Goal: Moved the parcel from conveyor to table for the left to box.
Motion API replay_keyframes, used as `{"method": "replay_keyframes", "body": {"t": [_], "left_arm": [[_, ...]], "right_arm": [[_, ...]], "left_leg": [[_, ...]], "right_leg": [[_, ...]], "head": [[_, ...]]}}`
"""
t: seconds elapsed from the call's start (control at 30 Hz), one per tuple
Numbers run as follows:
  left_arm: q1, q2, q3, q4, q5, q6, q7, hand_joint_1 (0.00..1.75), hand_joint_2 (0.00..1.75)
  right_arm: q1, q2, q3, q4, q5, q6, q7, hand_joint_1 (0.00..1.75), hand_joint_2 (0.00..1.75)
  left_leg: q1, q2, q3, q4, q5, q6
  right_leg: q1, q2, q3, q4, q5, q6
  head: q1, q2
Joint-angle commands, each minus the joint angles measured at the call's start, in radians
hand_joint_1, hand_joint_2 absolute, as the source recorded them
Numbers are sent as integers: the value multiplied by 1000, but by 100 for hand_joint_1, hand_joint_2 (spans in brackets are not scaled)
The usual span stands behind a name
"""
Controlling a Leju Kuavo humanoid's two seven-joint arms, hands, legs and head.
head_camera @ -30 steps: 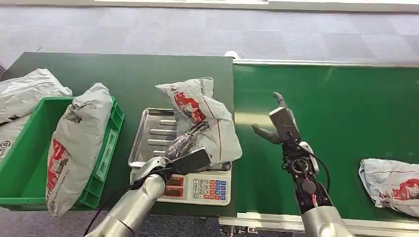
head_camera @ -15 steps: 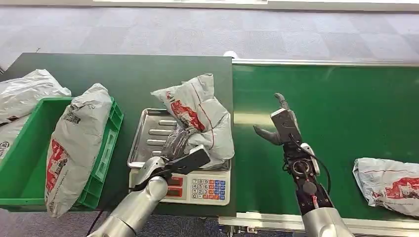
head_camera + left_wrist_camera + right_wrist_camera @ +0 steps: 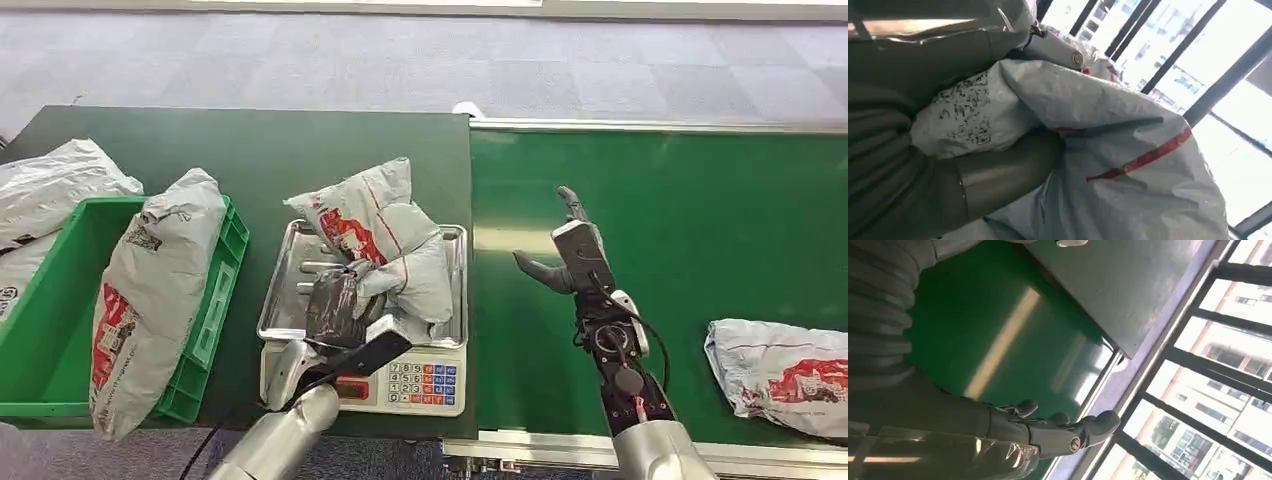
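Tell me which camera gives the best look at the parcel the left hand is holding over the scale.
The head view: it shows the whole parcel above the scale tray, gripped by the left hand. The left wrist view shows a close crumpled stretch of the bag with a red stripe. The right wrist view shows mostly the green belt.

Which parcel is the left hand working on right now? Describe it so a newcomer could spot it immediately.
Find the dark green table, then the silver tray of the weighing scale near its front edge. The crumpled grey plastic parcel with red print lies on that tray, gripped by the left hand. The other grey parcels rest in the green crate, on the table beside it or on the conveyor belt.
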Motion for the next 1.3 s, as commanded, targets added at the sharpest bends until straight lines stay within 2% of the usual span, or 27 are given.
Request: {"method": "replay_keyframes", "body": {"t": [0.03, 0.53, 0.57, 0.6, 0.73, 0.83, 0.97, 1.07, 1.3], "left_arm": [[127, -79, 202, -401, -26, 21, -241, 175, 0], [127, -79, 202, -401, -26, 21, -241, 175, 0], [158, -85, 185, -738, 79, 21, -241, 175, 0], [149, -100, 191, -832, 71, 21, -241, 175, 0], [162, -89, 152, -1053, 84, 21, -241, 175, 0], [155, -47, 106, -1196, 72, 21, -241, 175, 0], [147, -2, 110, -1319, 85, 21, -241, 175, 0], [135, 7, 178, -1429, 104, 21, -241, 175, 0], [89, -51, 431, -1512, 77, 21, -241, 175, 0]], "right_arm": [[-37, -15, 13, 90, -24, -3, -32, 0, 175], [-37, -15, 13, 90, -24, -3, -32, 0, 175], [-61, -19, 23, 134, -43, -9, -45, 0, 175], [-82, -23, 35, 169, -55, -9, -56, 0, 175], [-92, -33, 50, 204, -80, -16, -80, 0, 175], [-96, -49, 65, 215, -99, -25, -86, 0, 175], [-70, -76, 63, 204, -116, -34, -93, 0, 175], [-7, -105, 49, 140, -128, -47, -87, 0, 175], [79, -111, 36, 22, -132, -61, -28, 0, 175]], "left_leg": [[0, 1, -4, 1, 0, 1], [0, 2, -4, 0, 1, 0], [0, 1, -4, 0, 1, 0], [0, 2, -6, 1, 0, 1], [1, 6, -10, 4, -1, 0], [1, 3, -9, 2, 0, 0], [0, 6, -8, 2, -1, 0], [0, 2, -7, 0, 0, 0], [0, 5, -7, 0, 0, 0]], "right_leg": [[0, 1, -3, 1, 1, 0], [0, 1, -5, 0, 1, 0], [0, 1, -4, 0, 1, 0], [0, 1, -6, 1, 1, 0], [1, 4, -11, 3, 1, 0], [1, 2, -9, 1, 1, 0], [0, 4, -9, 1, 1, 0], [1, 1, -8, 0, 1, 0], [0, 3, -8, 0, 1, -1]], "head": [[0, 0], [0, 0], [0, 0], [0, 0], [0, 0], [0, 0], [0, 0], [0, 0], [0, 0]]}}
